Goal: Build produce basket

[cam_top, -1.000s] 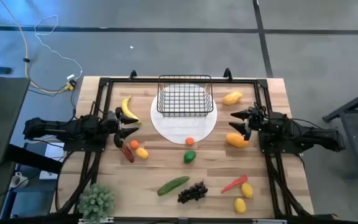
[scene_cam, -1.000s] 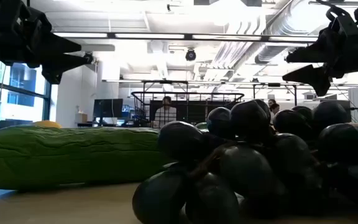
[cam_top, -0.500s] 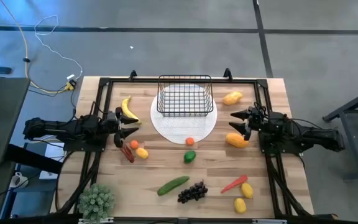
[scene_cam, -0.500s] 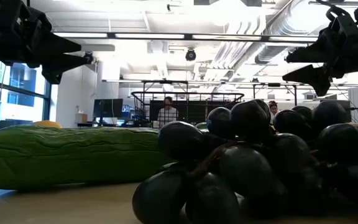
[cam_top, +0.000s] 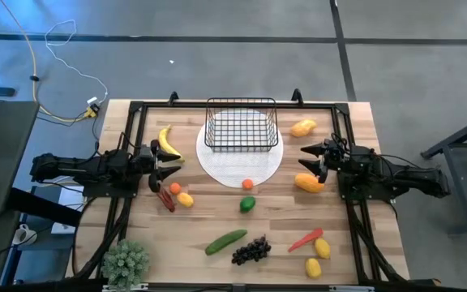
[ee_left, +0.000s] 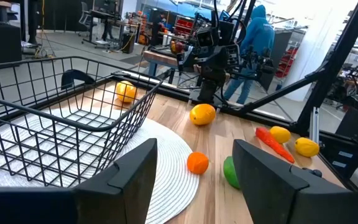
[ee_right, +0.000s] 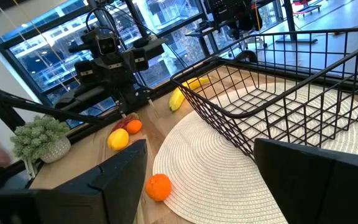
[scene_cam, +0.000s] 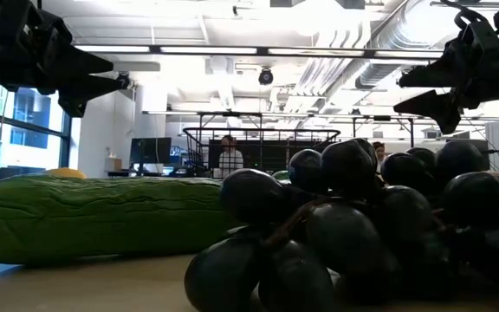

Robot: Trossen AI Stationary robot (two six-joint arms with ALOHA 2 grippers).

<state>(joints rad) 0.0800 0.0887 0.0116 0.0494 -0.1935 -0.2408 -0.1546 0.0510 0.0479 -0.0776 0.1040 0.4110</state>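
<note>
The black wire-mesh basket (cam_top: 242, 124) stands empty on the far part of a round white plate (cam_top: 240, 166). The produce lies scattered on the table: banana (cam_top: 165, 139), two mangoes (cam_top: 302, 127) (cam_top: 309, 183), a small orange (cam_top: 248, 184) on the plate's near edge, cucumber (cam_top: 226, 241), grapes (cam_top: 250, 250), chili (cam_top: 305, 239), and lemons (cam_top: 323, 246). My left gripper (cam_top: 162, 169) is open and empty, raised left of the plate, near the banana. My right gripper (cam_top: 308, 159) is open and empty, raised right of the plate, above the nearer mango.
A green fruit (cam_top: 247, 204) lies at mid-table. An orange (cam_top: 175, 188), a yellow fruit (cam_top: 186, 199) and a second chili (cam_top: 165, 199) lie near my left gripper. A potted plant (cam_top: 126, 261) stands at the near left corner. A black frame (cam_top: 136, 107) edges the table.
</note>
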